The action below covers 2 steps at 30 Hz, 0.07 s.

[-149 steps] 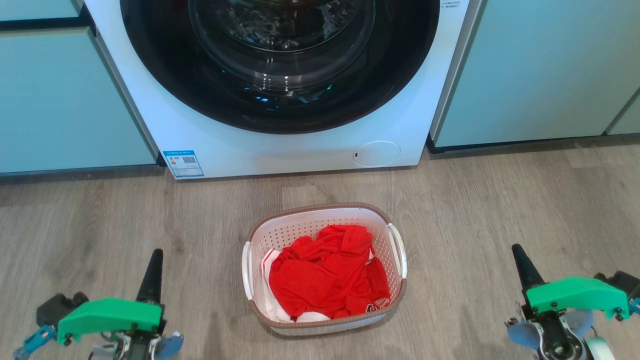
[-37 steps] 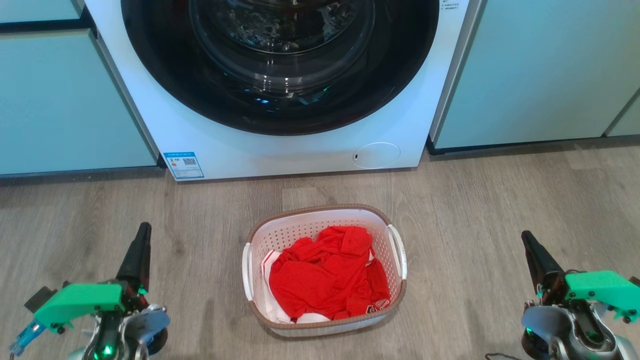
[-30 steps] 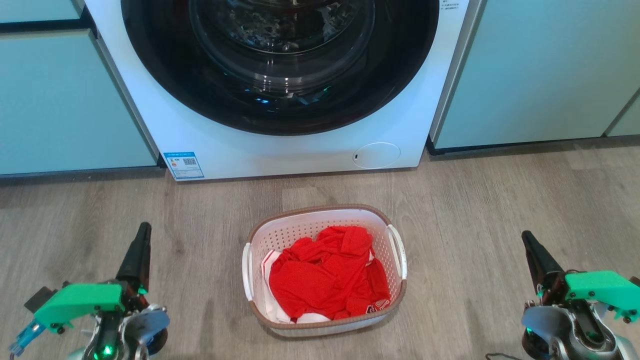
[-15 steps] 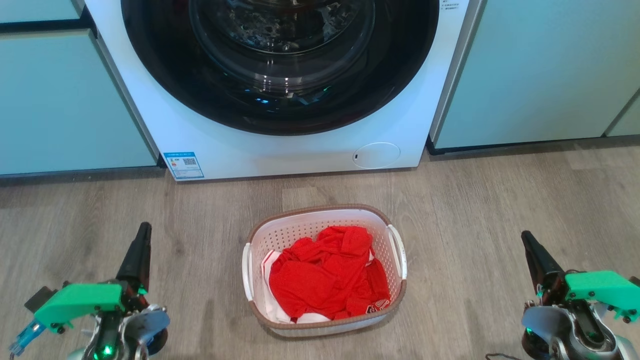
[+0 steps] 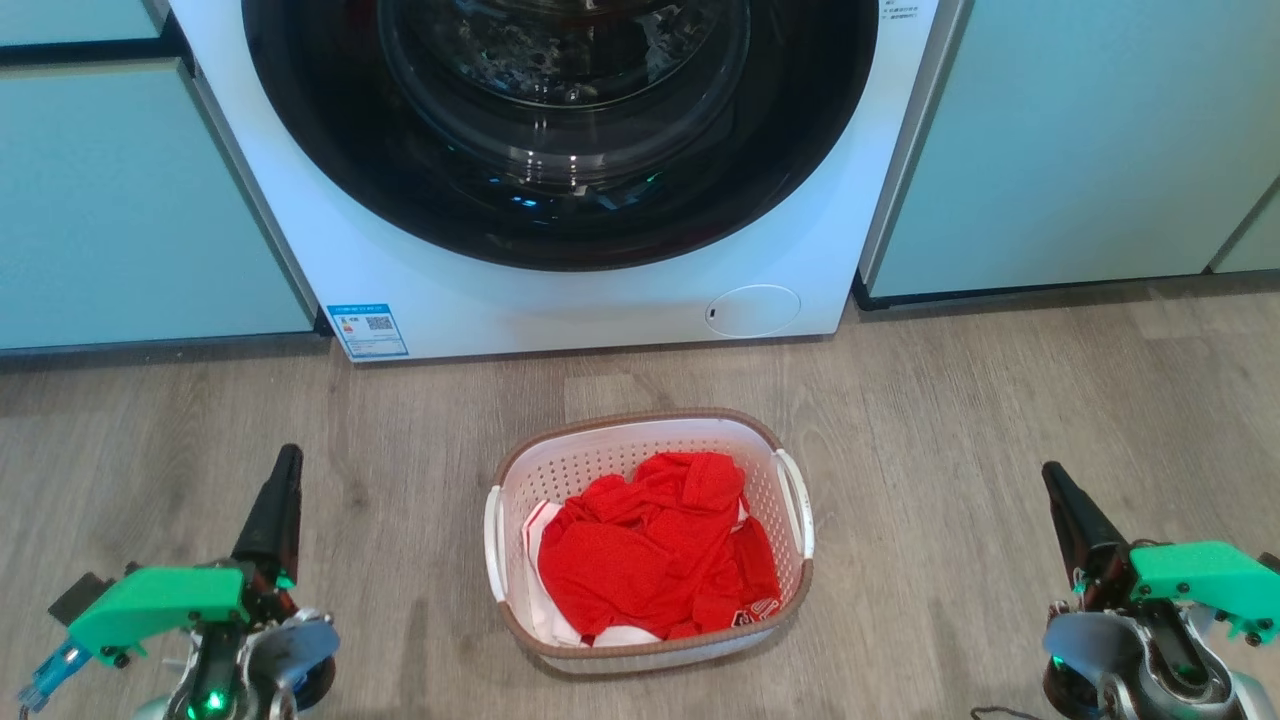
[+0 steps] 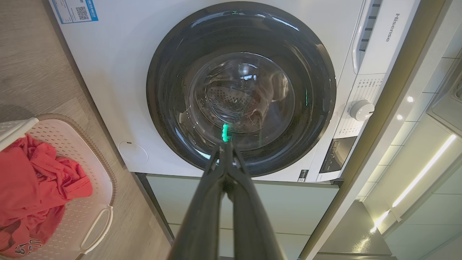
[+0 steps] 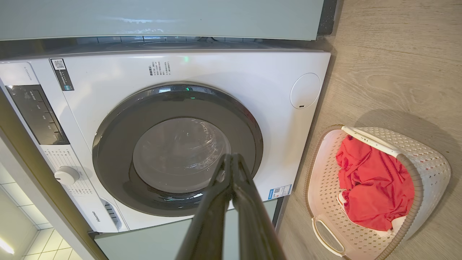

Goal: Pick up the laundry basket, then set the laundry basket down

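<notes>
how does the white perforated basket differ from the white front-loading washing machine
The perforated plastic laundry basket is low and open-topped; the front-loading washing machine is much larger, its round door shut. The basket's rim is brown; the machine's door ring is black. Both are mainly white.

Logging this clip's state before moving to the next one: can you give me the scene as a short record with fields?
location: laundry basket upright on the floor, in front of the washing machine
contents: red garment over white cloth
left gripper: shut, empty, apart from basket
right gripper: shut, empty, apart from basket
stage: basket not gripped
</notes>
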### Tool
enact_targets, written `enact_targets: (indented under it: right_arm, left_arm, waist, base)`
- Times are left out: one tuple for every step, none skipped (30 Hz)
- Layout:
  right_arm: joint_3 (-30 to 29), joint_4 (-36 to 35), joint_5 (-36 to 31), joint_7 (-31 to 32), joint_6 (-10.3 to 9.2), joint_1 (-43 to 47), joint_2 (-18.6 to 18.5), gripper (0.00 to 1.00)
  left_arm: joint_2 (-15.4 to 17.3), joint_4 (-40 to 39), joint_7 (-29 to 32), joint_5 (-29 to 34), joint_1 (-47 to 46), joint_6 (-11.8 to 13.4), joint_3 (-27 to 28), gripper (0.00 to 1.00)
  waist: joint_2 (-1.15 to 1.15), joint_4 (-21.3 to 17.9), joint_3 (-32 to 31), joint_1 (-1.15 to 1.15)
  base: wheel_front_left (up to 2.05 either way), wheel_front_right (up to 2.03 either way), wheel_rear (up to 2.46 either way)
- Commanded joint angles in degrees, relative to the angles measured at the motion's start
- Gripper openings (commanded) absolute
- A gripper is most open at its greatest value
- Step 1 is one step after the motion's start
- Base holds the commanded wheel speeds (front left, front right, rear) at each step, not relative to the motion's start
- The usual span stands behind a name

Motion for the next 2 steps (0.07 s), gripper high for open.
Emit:
enact_targets:
  right_arm:
    - [1.00,-2.06,-0.41,0.29,-0.08,-2.80,-0.32,0.00]
    - [1.00,-2.06,-0.41,0.30,-0.08,-2.80,-0.32,0.00]
  left_arm:
    - [0.42,-1.67,0.25,0.47,-3.19,-0.40,2.01,0.00]
    - [0.41,-1.67,0.25,0.48,-3.19,-0.40,2.01,0.00]
  waist:
    - [0.00,0.00,0.00,0.00]
    - [0.00,0.00,0.00,0.00]
  base:
    - [0.00,0.00,0.00]
    - [0.00,0.00,0.00]
